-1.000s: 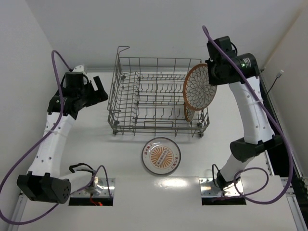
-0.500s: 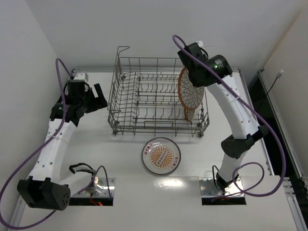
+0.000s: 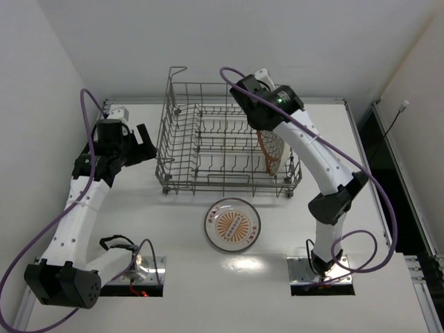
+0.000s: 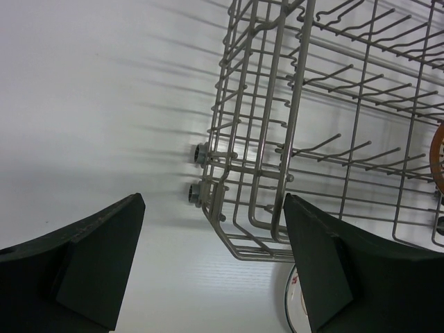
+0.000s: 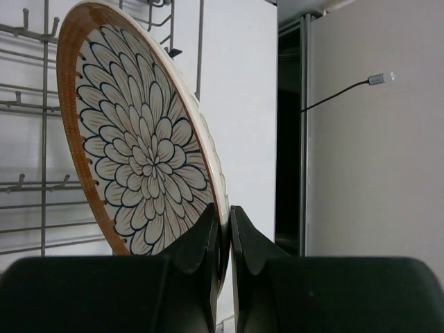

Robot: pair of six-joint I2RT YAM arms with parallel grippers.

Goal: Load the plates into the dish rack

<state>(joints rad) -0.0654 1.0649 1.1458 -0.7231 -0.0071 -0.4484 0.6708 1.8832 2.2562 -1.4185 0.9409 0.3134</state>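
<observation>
light: bright, even, overhead | glare: soft patch on table (image 3: 243, 264) near front | shadows: faint dish rack (image 4: 295, 104) wire streaks | focus: plate (image 5: 139, 152) sharp; left gripper (image 4: 213, 201), right gripper (image 5: 225, 211) near-black, soft-edged

Petal plate (image 5: 139, 146), in right gripper (image 5: 223, 218): brown rim, white petals outlined dark; sunburst plate (image 3: 232, 224), well apart from it: dark rim, orange centre; dish rack (image 3: 222, 135): grey wire.

Your left gripper (image 4: 211, 208) shows its two dark fingers (image 4: 90, 257) spread wide apart at 7 and 5 o'clock. The dish rack (image 4: 297, 104) fills 12 to 4 o'clock and stands on the white table (image 4: 83, 104). Its two small wheels (image 4: 201, 152) sit near centre. At 3 o'clock you see a sliver of a brown-rimmed plate (image 4: 438, 149) behind the wires.
</observation>
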